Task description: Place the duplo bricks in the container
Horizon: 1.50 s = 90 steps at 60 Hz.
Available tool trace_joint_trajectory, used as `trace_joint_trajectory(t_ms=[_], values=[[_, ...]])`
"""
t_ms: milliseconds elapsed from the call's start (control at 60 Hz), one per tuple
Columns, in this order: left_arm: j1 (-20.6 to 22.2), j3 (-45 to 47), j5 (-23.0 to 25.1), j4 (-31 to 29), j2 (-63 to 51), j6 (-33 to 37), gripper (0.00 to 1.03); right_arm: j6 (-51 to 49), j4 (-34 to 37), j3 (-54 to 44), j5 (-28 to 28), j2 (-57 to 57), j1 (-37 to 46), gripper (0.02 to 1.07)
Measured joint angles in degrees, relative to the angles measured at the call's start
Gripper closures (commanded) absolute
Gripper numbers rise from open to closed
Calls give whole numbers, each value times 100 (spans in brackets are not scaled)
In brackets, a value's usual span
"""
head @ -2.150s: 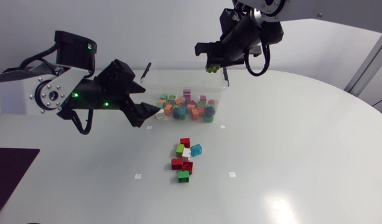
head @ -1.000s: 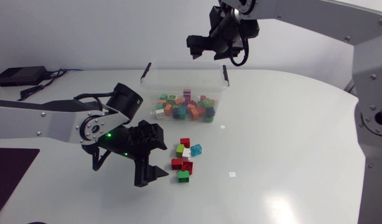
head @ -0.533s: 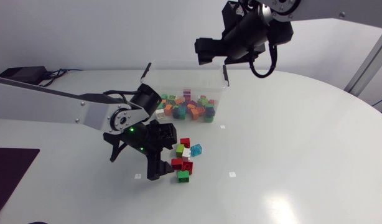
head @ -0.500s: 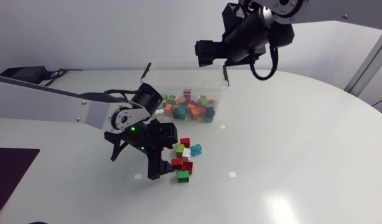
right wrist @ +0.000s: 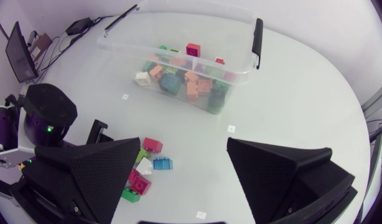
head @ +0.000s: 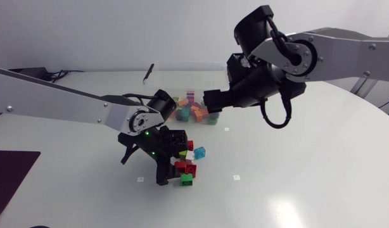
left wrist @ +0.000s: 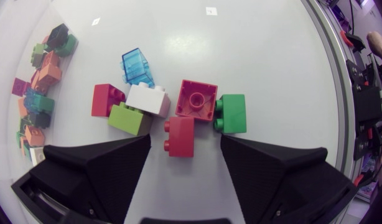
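Seen from overhead, the left gripper (head: pixel 173 162) sits low over the table (head: pixel 296 177), right at the heap of loose bricks (head: pixel 190 155). Its fingers are spread, with one tip just beside the green brick (head: pixel 186 179). The right gripper (head: pixel 215 100) hangs in front of the clear container (head: pixel 201 121) and hides the right part of it. You can make out the binned bricks (head: pixel 193 113) piled inside (mixed colours, too jumbled to count). The left wrist cam looks straight down. The two black fingers (left wrist: pixel 97 165) stand wide apart, and a red brick (left wrist: pixel 179 135) lies between them, touching neither. Just ahead of it is a maroon brick (left wrist: pixel 196 99) w/ the green brick (left wrist: pixel 231 114) against its side. A white brick (left wrist: pixel 147 98) and a lime brick (left wrist: pixel 130 119) sit together, a second red brick (left wrist: pixel 107 99) is beside those, and a clear blue brick (left wrist: pixel 137 62) lies furthest ahead. On the right wrist cam, the fingers (right wrist: pixel 284 168) are parted w/ nothing held. The container (right wrist: pixel 241 74) is well ahead of them, its bricks heaped on the floor of it. The loose bricks (right wrist: pixel 152 145) lie near one fingertip, next to the left arm (right wrist: pixel 49 118).
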<state>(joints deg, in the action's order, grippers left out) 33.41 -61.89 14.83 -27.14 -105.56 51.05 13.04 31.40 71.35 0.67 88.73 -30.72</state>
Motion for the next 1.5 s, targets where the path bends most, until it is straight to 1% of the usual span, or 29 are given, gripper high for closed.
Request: trace_joint_trajectory(t_ms=[17,67,117,150,200,233,267,433,733,867,983,1250,1417,1500], values=[[4,0,0,0,-4,0,44,0,-2,-35,0,-22,-4,7],[15,0,0,0,-11,-7,48,0,-13,-179,-2,-105,-22,7],[28,0,2,2,-26,-24,55,0,-20,-306,-4,-170,-33,7],[37,0,2,22,-39,-28,61,0,-26,-420,-22,-225,-37,7],[42,4,17,109,-48,-48,67,0,-35,-573,-66,-278,-37,7],[42,15,52,203,-48,-66,73,-2,-35,-675,-90,-297,-35,7],[42,20,74,269,-48,-87,77,-4,-37,-756,-116,-304,-35,7],[20,234,127,420,-46,-153,86,-98,-129,-1075,-216,-310,-59,7],[-90,577,142,474,223,-153,87,-289,-472,-1099,-238,236,-284,7],[-101,645,140,472,282,-153,87,-337,-485,-1099,-236,518,-328,7],[-201,734,162,452,356,-153,87,-444,-487,-1095,-210,732,-348,7],[-809,979,155,407,643,-151,87,-621,-485,-704,-68,1333,-518,7],[-1200,1086,155,367,1167,-151,87,-741,-481,-389,-11,1729,-603,7],[-1325,1086,155,365,1445,-153,87,-780,-470,-319,28,1805,-616,9]])
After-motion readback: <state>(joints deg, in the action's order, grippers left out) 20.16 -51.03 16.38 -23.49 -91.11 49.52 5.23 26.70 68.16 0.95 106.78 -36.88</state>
